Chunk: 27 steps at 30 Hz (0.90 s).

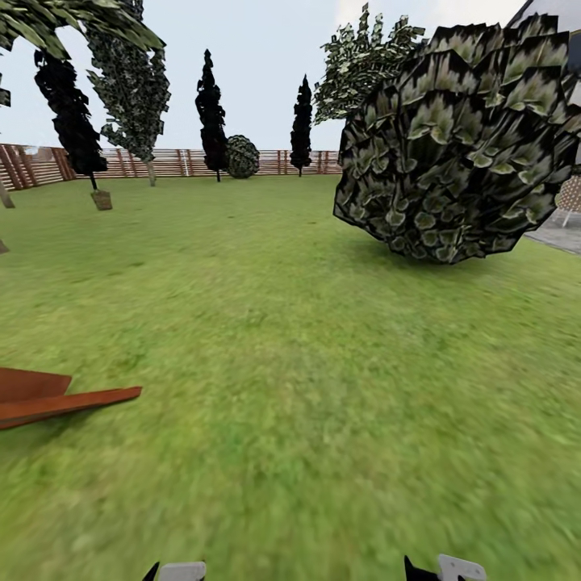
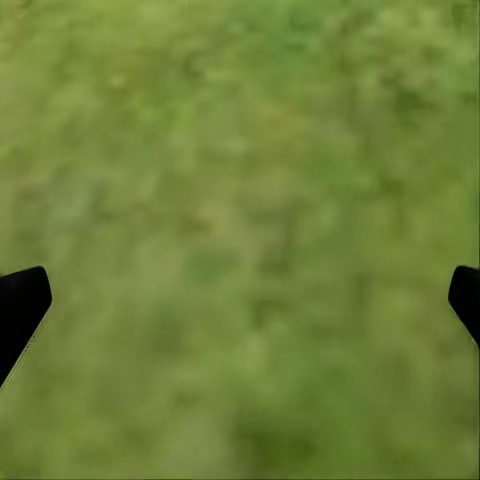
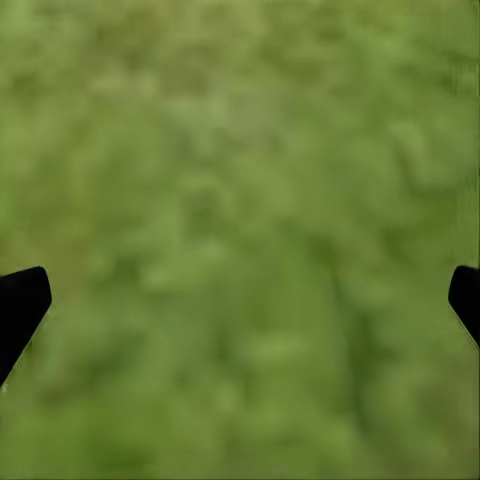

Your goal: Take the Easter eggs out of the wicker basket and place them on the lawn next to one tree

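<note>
The lawn [image 1: 307, 387] spreads green and mottled from the robot's feet to a slatted wooden fence [image 1: 177, 163] at the far edge, under a pale sky. A big round bush [image 1: 460, 145] of dark, pale-edged leaves sits on the grass at right, casting a shadow beneath it, with grey paving [image 1: 561, 232] just beyond. Along the fence stand thin dark cypresses [image 1: 211, 109], one more [image 1: 301, 125] to the right, and a small round shrub [image 1: 242, 156] between them. At far left another dark cypress [image 1: 71, 113] rises behind a small brown wicker basket, beside a leafy tree [image 1: 133, 89] on a slim trunk. A flat rust-brown wedge [image 1: 56, 399] juts in from the left edge, low over the grass. No trunk seen here is clearly the thick grey-brown kind.

In the left wrist view, the left gripper [image 2: 240, 300] is spread wide, holding nothing, above bare grass. In the right wrist view, the right gripper [image 3: 240, 300] is likewise spread wide and holding nothing over grass.
</note>
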Available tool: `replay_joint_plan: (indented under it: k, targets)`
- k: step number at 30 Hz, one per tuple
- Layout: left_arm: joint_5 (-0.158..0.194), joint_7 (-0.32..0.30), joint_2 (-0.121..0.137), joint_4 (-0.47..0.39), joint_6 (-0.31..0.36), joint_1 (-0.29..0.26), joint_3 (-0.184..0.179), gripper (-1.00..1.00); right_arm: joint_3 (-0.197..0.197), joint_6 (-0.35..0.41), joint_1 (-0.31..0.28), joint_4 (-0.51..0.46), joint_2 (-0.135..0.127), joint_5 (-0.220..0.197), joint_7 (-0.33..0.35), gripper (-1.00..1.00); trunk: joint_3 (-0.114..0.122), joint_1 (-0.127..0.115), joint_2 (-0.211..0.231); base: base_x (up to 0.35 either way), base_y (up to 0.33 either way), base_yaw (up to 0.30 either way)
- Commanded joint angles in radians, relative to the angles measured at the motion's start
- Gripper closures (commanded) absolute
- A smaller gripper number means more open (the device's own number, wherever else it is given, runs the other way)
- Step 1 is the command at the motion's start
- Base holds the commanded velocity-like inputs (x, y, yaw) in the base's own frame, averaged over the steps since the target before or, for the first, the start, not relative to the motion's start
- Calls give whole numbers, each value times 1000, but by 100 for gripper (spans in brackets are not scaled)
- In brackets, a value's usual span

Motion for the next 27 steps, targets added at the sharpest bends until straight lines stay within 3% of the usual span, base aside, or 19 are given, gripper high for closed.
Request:
replay_joint_plan:
  k: [1, 27]
  targets:
    - [-1, 9, 1, 1, -2, -1, -7, -100, 1, -4, 0, 1, 0, -8, 0, -100, -1, 0, 0, 336, 0, -3]
    - [-1, 9, 1, 1, -2, -1, -7, -100, 0, -3, 0, -2, -1, -8, 0, -100, -1, 0, 0, 337, -64, -41]
